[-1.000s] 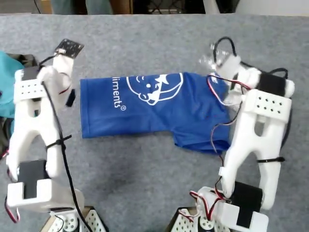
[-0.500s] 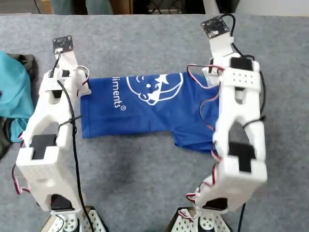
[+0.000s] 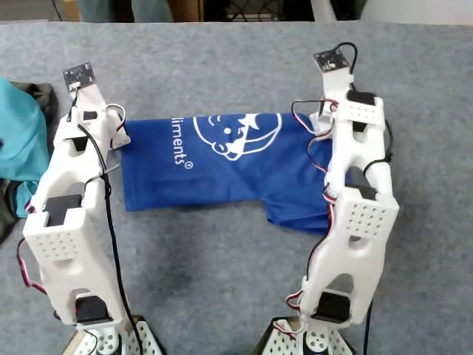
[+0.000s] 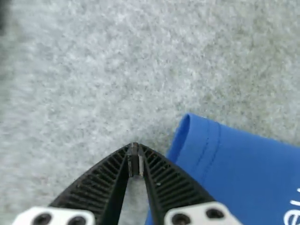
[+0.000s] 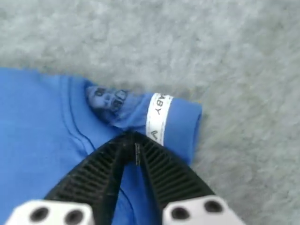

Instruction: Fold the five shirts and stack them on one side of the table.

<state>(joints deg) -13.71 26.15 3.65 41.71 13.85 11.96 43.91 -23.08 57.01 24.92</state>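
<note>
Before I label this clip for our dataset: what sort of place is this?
Probably a robotics lab bench: a grey felt-covered table, the white left arm and right arm mounted at its near edge, and a blue shirt spread between them.

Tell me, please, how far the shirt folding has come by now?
Done: the blue shirt seems folded once lengthwise, since its print is cut at the far edge. In hand: the left gripper, fingers shut, sits beside the hem corner; the right gripper, fingers shut, over the collar. Left: one sleeve sticks out, and a teal garment lies at the edge of the table, its state unclear.
</note>
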